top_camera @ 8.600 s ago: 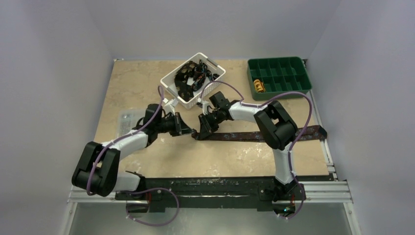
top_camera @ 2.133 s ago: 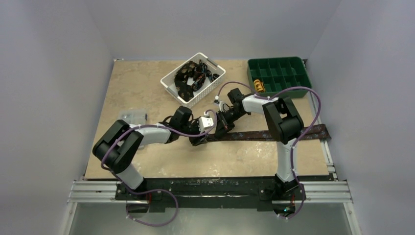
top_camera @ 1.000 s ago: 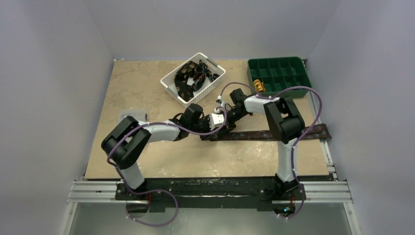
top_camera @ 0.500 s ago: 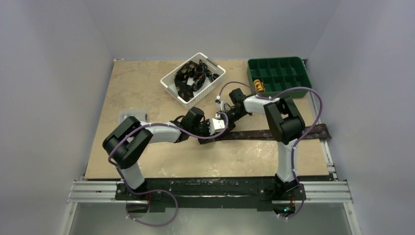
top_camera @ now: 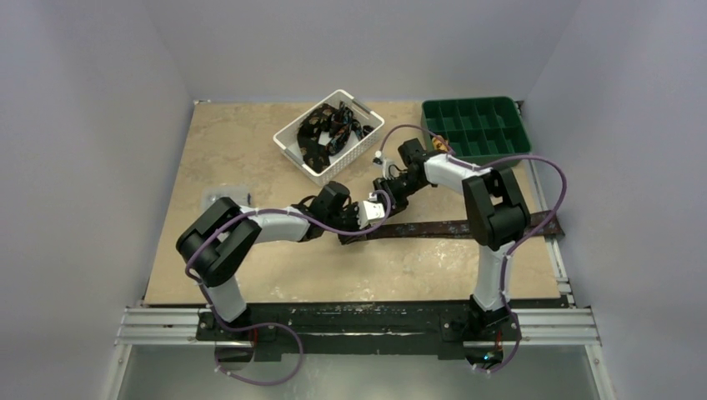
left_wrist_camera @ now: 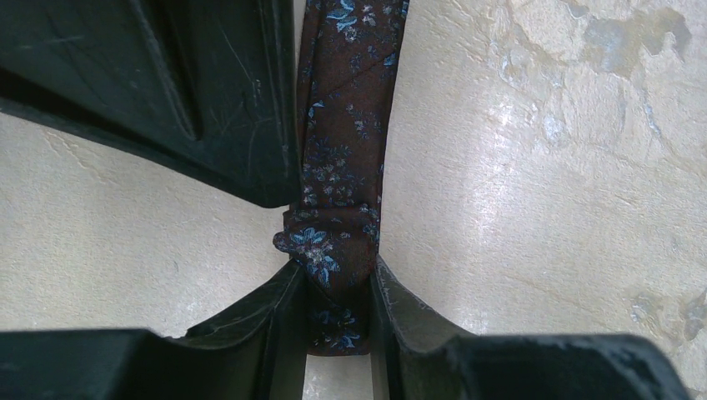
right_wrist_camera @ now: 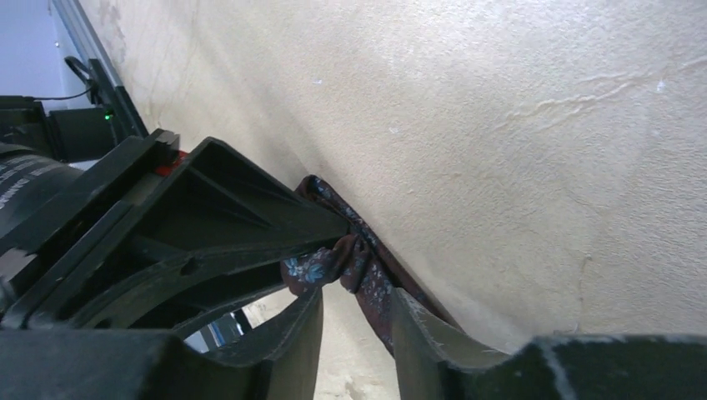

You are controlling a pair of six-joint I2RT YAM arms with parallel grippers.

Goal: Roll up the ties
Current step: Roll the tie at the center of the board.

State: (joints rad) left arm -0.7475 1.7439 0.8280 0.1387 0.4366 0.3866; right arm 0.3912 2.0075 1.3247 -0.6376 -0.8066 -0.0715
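Observation:
One dark brown tie with small blue flowers lies stretched across the table, running right to the table edge. My left gripper is at its left end. In the left wrist view the gripper is shut on the folded-over end of the tie. My right gripper sits just behind and right of it. In the right wrist view it stands open, with the tie lying against its right finger and table showing between the jaws.
A white basket holding more dark ties stands behind the grippers. A green compartment tray with a yellow roll stands at the back right. A clear plastic piece lies at the left.
The left gripper has come in from the left and taken hold of the tie's end. In the last half second the right gripper has drawn back and to the right, off the tie's end.

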